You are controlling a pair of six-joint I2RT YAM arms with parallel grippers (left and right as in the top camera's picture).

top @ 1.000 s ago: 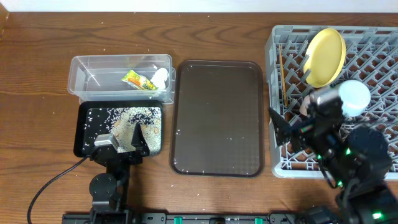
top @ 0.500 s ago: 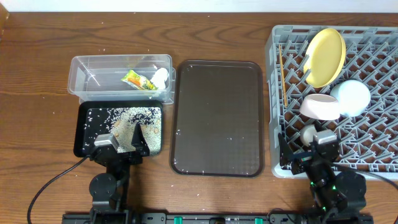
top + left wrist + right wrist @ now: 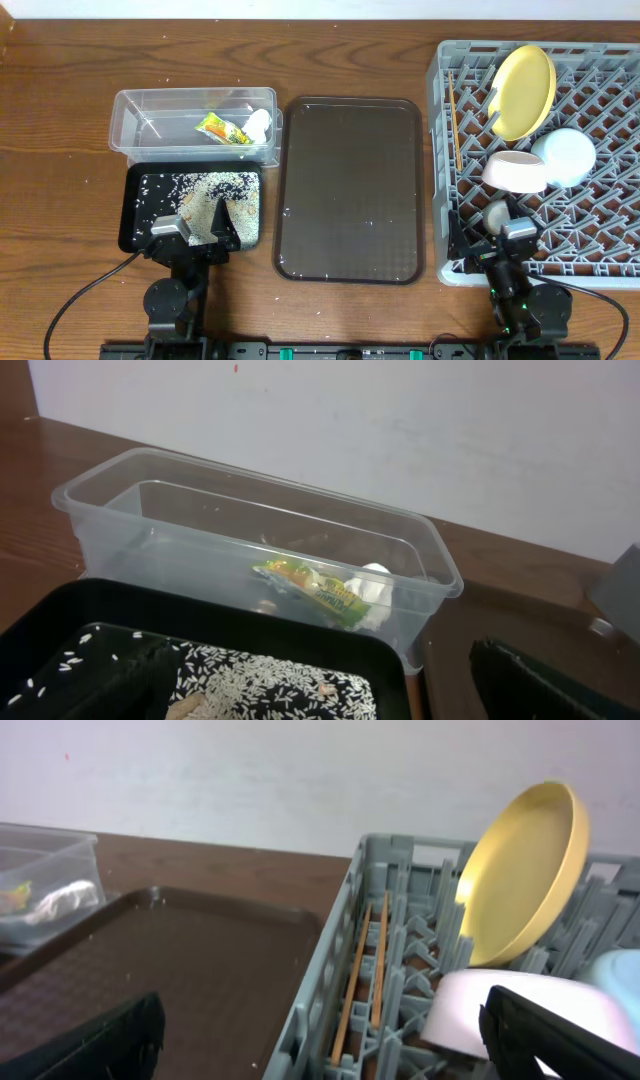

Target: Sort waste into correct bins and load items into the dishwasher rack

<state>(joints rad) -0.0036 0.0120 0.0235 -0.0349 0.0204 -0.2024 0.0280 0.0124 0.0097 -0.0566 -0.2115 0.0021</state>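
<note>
The green-and-orange wrapper (image 3: 222,128) and white scrap (image 3: 259,122) lie in the clear tub (image 3: 130,140); both show in the left wrist view (image 3: 310,585). Rice grains (image 3: 205,185) cover the black tray (image 3: 133,215). My left gripper (image 3: 195,235) is open and empty at that tray's front edge. The grey rack (image 3: 600,240) holds the yellow plate (image 3: 523,92), blue bowl (image 3: 565,157), white-pinkish bowl (image 3: 515,171), small white cup (image 3: 495,213) and chopsticks (image 3: 455,120). My right gripper (image 3: 490,250) is open and empty at the rack's front-left corner.
The dark-brown serving tray (image 3: 350,190) lies between the bins and the rack, with a few stray grains on it. No grains are scattered on the wooden table (image 3: 60,120) near the black tray.
My right arm has pulled back from above the rack to its front-left corner, uncovering the white-pinkish bowl and the cup. The left arm has not moved.
</note>
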